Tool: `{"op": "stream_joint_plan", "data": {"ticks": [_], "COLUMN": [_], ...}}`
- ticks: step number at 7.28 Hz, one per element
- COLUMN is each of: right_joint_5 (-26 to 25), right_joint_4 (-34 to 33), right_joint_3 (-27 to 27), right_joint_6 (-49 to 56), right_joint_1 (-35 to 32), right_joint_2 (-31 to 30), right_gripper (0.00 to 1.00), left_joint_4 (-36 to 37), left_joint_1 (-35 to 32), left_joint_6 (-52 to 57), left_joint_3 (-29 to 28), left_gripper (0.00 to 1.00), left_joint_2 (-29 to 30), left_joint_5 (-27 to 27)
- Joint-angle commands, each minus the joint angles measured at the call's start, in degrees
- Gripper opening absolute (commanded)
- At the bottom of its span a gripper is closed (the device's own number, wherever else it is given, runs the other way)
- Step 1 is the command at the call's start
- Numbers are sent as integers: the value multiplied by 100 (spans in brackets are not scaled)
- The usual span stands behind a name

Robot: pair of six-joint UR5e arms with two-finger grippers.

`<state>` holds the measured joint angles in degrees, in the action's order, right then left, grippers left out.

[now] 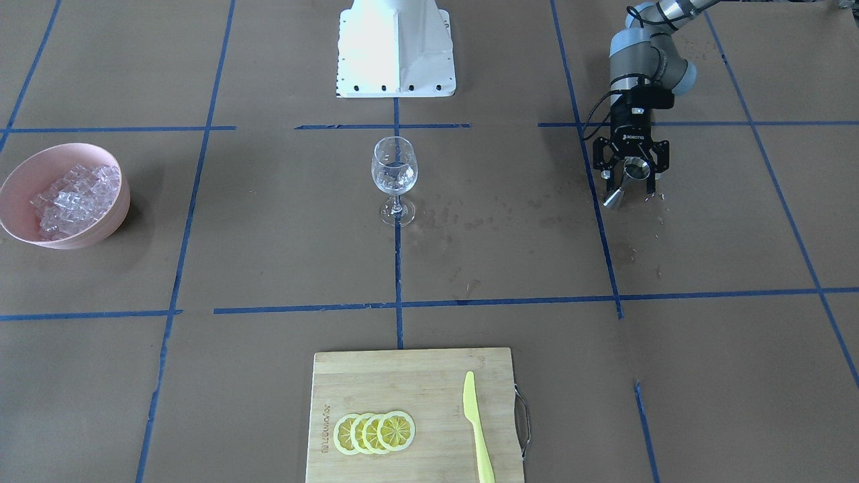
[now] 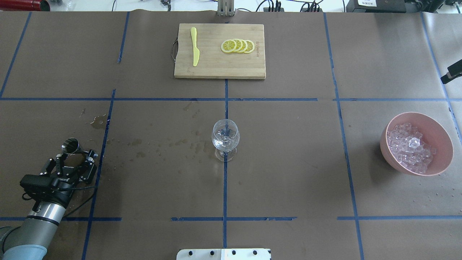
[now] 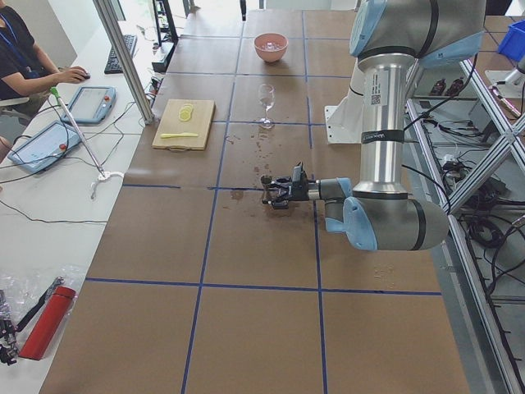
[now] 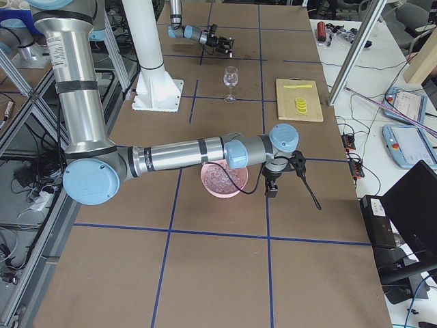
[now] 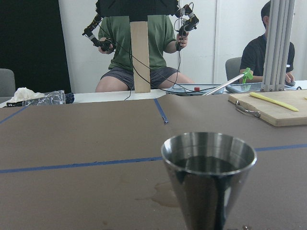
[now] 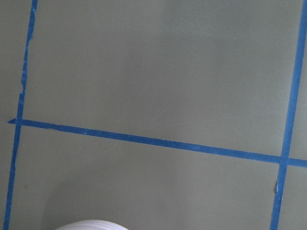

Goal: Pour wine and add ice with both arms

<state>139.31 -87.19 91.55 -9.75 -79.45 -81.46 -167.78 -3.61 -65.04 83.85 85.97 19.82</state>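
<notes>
Seen from overhead, a brown paper-covered surface [image 2: 288, 173] marked with blue tape lines is carrying everything. At the robot's left, the left claw [image 2: 74, 156] is lying low and level. Its fingers are standing apart on either side of a small steel measuring cup [image 2: 71, 145], which is standing upright. The wine [image 5: 208, 164] is sitting dark inside that cup.

A stemmed wine glass [image 2: 225, 139] is standing at the centre, well apart from the cup, and damp splash marks [image 2: 158, 144] are lying between them. Far to the robot's right, a pink bowl [image 2: 438, 131] is holding the ice [image 2: 409, 146] in a heap.

At the far edge, a wooden cutting board [image 2: 216, 66] is carrying overlapping lemon slices [image 2: 238, 46] and a yellow knife [image 2: 195, 50].

The right claw [image 4: 271, 188] is hanging near the bowl. I cannot tell whether its fingers are apart or together.
</notes>
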Motion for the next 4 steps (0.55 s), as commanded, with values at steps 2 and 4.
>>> {"op": "stream_joint_plan", "data": {"ticks": [2, 4], "right_joint_5": [0, 0], "right_joint_4": [0, 0], "right_joint_3": [-15, -32], "right_joint_6": [0, 0], "right_joint_1": [0, 0], "right_joint_2": [-1, -1], "right_gripper": [100, 100], "left_joint_4": [-61, -105], "left_joint_1": [-35, -61], "left_joint_6": [409, 527], "left_joint_3": [9, 61], "left_gripper": [13, 0], "left_joint_2": [104, 122], "left_joint_5": [31, 31]}}
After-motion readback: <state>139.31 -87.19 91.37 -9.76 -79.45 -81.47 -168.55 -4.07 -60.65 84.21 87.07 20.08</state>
